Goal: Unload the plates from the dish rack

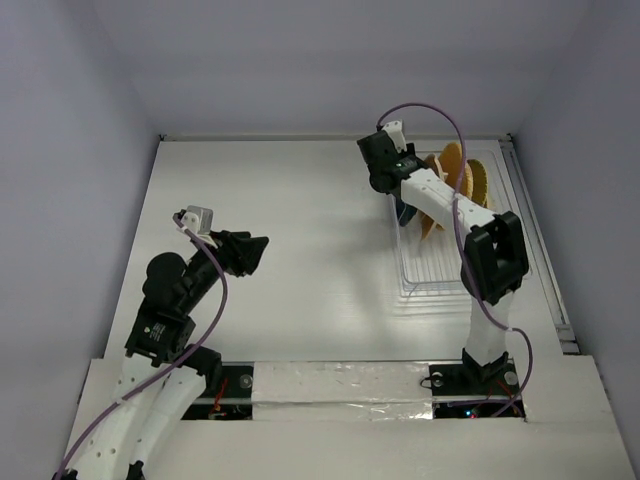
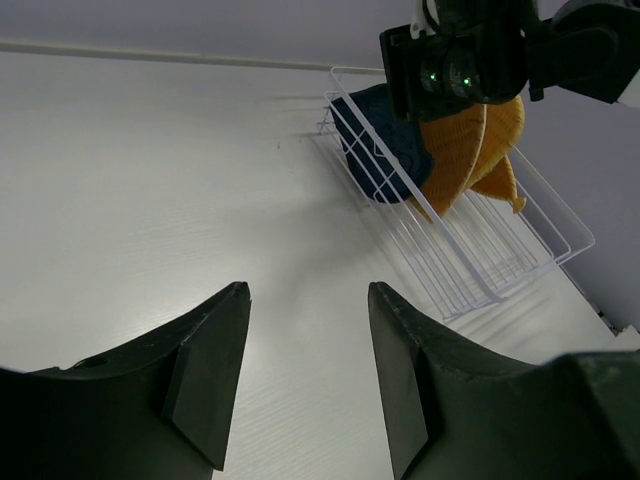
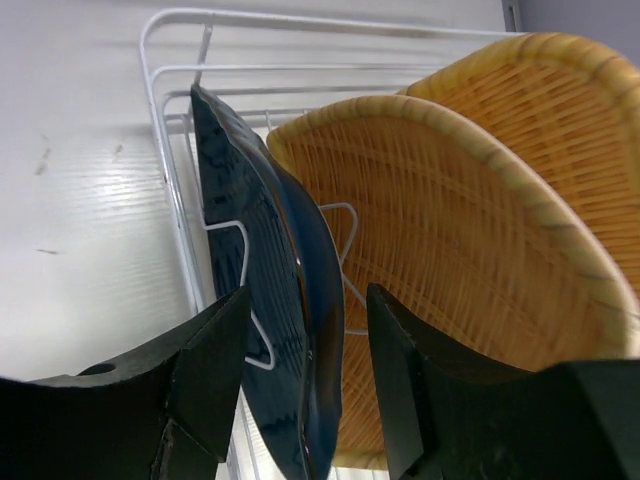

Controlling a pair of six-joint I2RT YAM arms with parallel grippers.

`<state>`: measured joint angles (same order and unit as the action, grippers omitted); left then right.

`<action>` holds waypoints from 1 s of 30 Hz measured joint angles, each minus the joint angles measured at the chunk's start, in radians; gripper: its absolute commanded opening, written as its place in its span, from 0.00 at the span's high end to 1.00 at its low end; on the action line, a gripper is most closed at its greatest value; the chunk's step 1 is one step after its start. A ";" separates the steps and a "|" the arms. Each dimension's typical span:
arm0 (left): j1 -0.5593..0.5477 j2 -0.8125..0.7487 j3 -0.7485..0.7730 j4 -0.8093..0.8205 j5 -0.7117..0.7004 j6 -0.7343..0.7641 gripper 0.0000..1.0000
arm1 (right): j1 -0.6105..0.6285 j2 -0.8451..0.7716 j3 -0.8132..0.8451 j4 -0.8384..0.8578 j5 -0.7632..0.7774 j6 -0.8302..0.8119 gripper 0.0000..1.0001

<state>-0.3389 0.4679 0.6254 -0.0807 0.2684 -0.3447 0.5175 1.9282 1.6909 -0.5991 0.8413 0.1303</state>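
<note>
The right claw (image 3: 307, 305) is spread wide, one finger on either side of the rim of the dark blue plate (image 3: 265, 250). I cannot tell whether they touch it. The plate stands upright in the white wire dish rack (image 3: 172, 140), with two orange-yellow plates (image 3: 450, 240) just behind. The left claw (image 2: 305, 300), also spread apart, hangs above the white surface (image 2: 150, 180), well apart from the rack.

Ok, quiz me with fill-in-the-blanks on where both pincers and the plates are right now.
The right pincer is ____ and straddles the dark blue plate. The left pincer, open above the table, holds ____. Plates lying on the table outside the dish rack: ____.
Missing words: open; nothing; none.
</note>
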 measured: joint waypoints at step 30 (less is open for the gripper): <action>-0.024 -0.026 0.006 -0.004 -0.012 0.007 0.47 | 0.015 0.137 0.081 -0.047 0.154 -0.154 1.00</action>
<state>-0.3634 0.4416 0.6312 -0.0845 0.2565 -0.3378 0.5327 2.0647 1.7721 -0.6456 0.9955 -0.0238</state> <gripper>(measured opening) 0.524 0.223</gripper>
